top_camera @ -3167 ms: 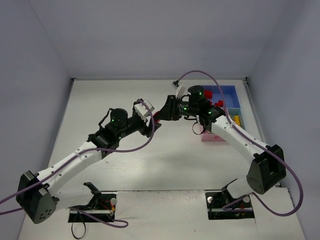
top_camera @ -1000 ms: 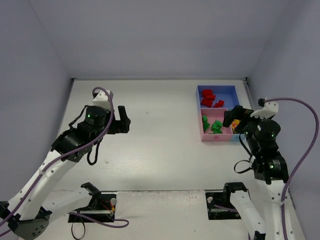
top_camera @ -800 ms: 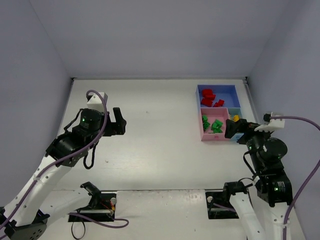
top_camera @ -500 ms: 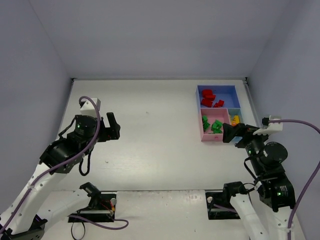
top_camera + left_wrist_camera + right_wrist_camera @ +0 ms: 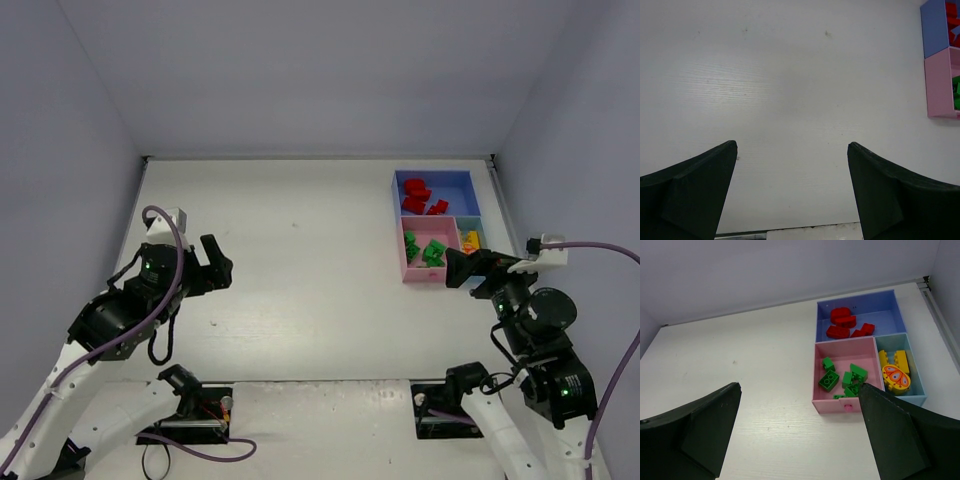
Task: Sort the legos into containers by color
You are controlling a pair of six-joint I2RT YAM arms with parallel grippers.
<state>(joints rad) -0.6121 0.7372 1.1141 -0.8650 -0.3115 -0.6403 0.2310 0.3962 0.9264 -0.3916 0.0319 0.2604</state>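
Jaws on both arms are spread wide, with nothing between them. I read the left gripper point(image 5: 215, 262) as hanging over bare tabletop point(image 5: 320, 250), well away from the tray point(image 5: 837, 405) on its left side. Its wrist camera catches only the tray's blue and pink walls and some red and green legos at the right edge of the picture. The right gripper point(image 5: 462, 268) sits at the tray's near right corner. In the top view it overlaps the near end of the small light-blue compartment, and it looks down on all three sections from above.

From the right wrist camera I can see the legos lying inside the tray by color. The red legos point(image 5: 845, 322) lie in the large blue compartment point(image 5: 887, 315) at the tray's far end, bunched toward its left side. The green legos point(image 5: 840, 379) are scattered in the pink compartment point(image 5: 865, 352), which forms the tray's near left part. The yellow legos point(image 5: 895, 371) fill the light-blue compartment point(image 5: 916, 371) just right of the pink one, and one of them carries an orange and red pattern on top. Neither gripper touches the tray or any brick.
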